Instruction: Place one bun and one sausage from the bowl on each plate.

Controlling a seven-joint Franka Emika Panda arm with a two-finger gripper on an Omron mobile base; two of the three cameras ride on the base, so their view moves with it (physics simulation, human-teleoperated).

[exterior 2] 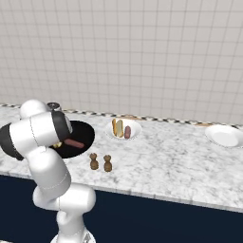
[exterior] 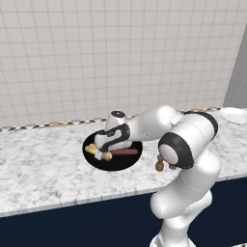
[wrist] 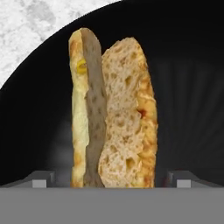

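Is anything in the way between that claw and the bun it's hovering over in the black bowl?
Nothing visible is. In the hand view the claw is open, one finger tip on each side of the bun, which lies in the black bowl with nothing over it. The sausage lies off to one side.

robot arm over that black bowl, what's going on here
The arm is reaching into the black bowl with its gripper open, fingers on either side of a bun that lies in the bowl. A sausage lies beside it. One white plate already holds a bun and a sausage; the other plate has nothing on it yet. Two small brown shakers stand on the counter.
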